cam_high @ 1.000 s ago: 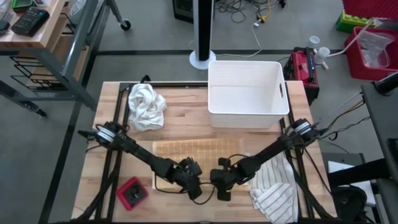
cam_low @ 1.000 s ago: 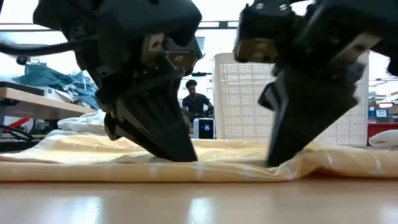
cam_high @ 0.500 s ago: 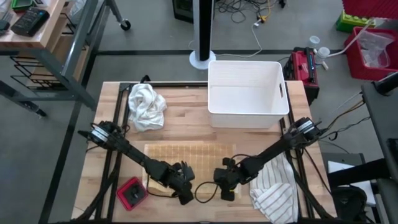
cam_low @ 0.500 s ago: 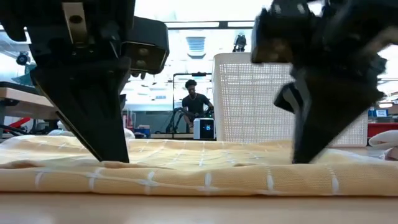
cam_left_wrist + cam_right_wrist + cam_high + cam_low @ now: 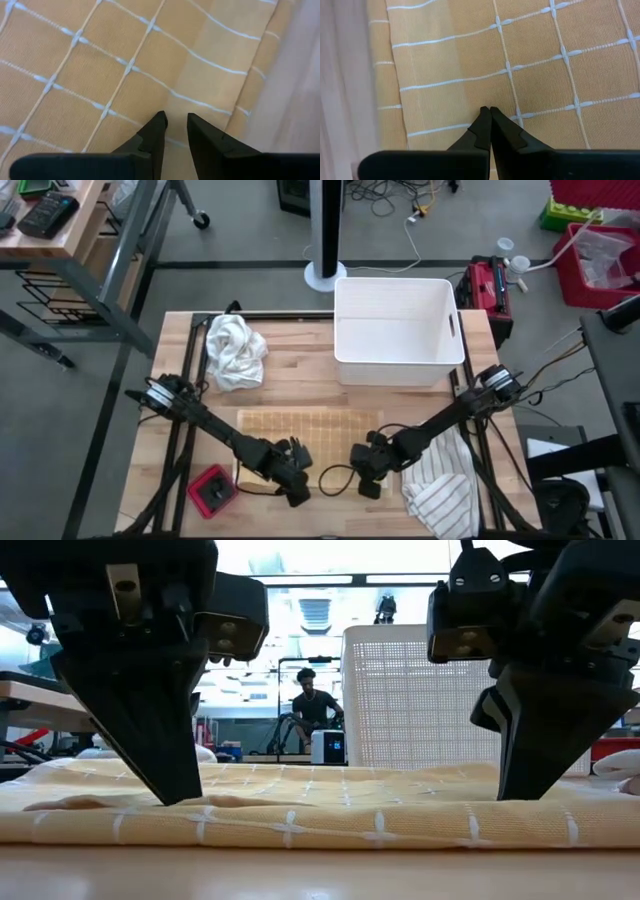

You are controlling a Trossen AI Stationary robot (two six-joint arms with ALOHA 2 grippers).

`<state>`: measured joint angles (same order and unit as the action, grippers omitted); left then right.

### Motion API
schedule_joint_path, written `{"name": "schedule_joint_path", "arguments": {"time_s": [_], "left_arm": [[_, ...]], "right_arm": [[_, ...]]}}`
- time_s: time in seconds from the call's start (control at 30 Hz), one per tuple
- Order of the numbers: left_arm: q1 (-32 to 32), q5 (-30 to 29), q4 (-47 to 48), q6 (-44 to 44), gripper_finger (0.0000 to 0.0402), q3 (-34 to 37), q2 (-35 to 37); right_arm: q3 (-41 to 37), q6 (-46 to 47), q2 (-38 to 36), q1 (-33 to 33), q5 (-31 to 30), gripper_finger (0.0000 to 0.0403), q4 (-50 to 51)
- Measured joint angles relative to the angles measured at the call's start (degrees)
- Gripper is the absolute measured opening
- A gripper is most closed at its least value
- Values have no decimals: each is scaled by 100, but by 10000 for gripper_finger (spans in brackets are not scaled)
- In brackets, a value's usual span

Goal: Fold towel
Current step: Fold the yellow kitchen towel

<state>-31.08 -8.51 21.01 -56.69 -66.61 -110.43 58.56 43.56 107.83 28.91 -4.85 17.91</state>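
A tan towel (image 5: 300, 438) with a pale grid of stitched lines lies flat on the wooden table (image 5: 300, 385), in the middle of its near half, in front of the white bin (image 5: 399, 330). In the high view, both arms lean in over the towel's near edge and cover parts of it, but what shows of that edge lies fairly straight.

The left gripper (image 5: 174, 120) is down at the towel a little left of the middle of its near edge; its two dark fingers stand slightly apart with only a narrow gap between them, tips touching the cloth, and whether any fabric is pinched is hard to tell. The right gripper (image 5: 490, 112) is down at the right near corner with its fingers pressed together, tips on the weave; no fold of cloth shows between them.

From table height the towel (image 5: 320, 815) stretches across the frame as a low layered band, cut off at both sides. A crumpled white cloth (image 5: 235, 350) lies at the far left, a striped cloth (image 5: 445, 485) hangs over the right near edge under the right arm, and a red and black object (image 5: 212, 491) sits near the left near corner.
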Motion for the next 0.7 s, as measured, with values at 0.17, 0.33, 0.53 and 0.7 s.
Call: {"name": "schedule_joint_path", "arguments": {"time_s": [0.17,0.33,0.53,0.7], "left_arm": [[-62,86,300,-27,75,-13,42],[-127,210,721,-110,75,6,250],[-204,209,1371,-256,75,11,473],[-272,232,1498,-260,75,108,548]], "right_arm": [[-3,40,0,-2,19,0,0],[-3,70,0,-4,47,0,13],[-3,98,-9,-2,85,0,152],[-3,102,-9,-4,91,0,153]]}}
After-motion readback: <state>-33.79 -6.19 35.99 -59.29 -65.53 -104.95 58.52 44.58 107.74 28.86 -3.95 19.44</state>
